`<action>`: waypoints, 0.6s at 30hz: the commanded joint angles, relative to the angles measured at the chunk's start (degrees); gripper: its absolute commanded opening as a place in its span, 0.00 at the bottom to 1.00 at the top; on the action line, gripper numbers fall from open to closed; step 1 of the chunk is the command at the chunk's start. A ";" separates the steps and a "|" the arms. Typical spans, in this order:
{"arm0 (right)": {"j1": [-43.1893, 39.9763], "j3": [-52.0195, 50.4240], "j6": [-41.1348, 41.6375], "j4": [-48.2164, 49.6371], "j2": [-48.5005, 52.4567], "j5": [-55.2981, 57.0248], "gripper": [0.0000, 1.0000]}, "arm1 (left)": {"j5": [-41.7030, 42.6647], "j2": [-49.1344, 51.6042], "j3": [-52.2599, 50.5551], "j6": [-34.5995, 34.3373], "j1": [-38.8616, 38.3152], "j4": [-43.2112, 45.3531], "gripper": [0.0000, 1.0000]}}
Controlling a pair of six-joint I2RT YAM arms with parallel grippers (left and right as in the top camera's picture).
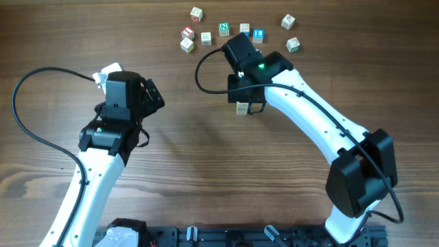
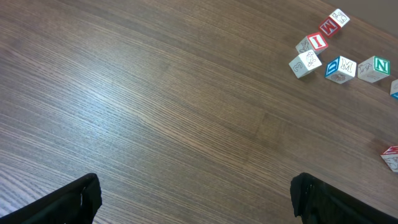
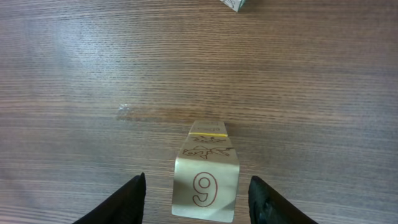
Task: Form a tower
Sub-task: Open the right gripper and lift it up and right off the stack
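The tower (image 3: 206, 179) is a narrow stack of pale wooden cubes; its top cube bears a red 9 and a line drawing, and a yellow-edged cube shows beneath. My right gripper (image 3: 197, 200) is open astride the top cube, and a gap shows between each finger and the cube. In the overhead view the tower (image 1: 241, 108) peeks out just below my right gripper (image 1: 245, 96). My left gripper (image 1: 148, 96) stands wide open over bare wood at the left, nothing between its fingers (image 2: 81, 199).
Several loose letter cubes lie scattered at the back, among them a green N cube (image 1: 223, 28), a blue cube (image 1: 258, 33) and a red cube (image 1: 187, 31). The left wrist view shows some of them, such as the N cube (image 2: 374, 68).
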 commanded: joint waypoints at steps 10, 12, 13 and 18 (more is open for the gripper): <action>-4.87 12.35 -2.01 -2.45 -2.10 -0.39 0.63 | 0.31 -0.35 0.26 -0.70 0.42 0.15 1.00; -7.87 12.26 -0.20 -4.42 -2.08 -0.39 0.59 | 0.31 -0.35 0.26 -0.68 0.42 0.13 1.00; -9.84 12.22 1.01 -5.79 -2.08 -0.42 0.53 | 0.31 -0.35 0.26 -0.70 0.42 0.13 1.00; -11.72 8.24 3.91 -5.97 -1.75 -0.46 0.35 | 0.31 -0.35 0.26 -0.70 0.42 0.13 1.00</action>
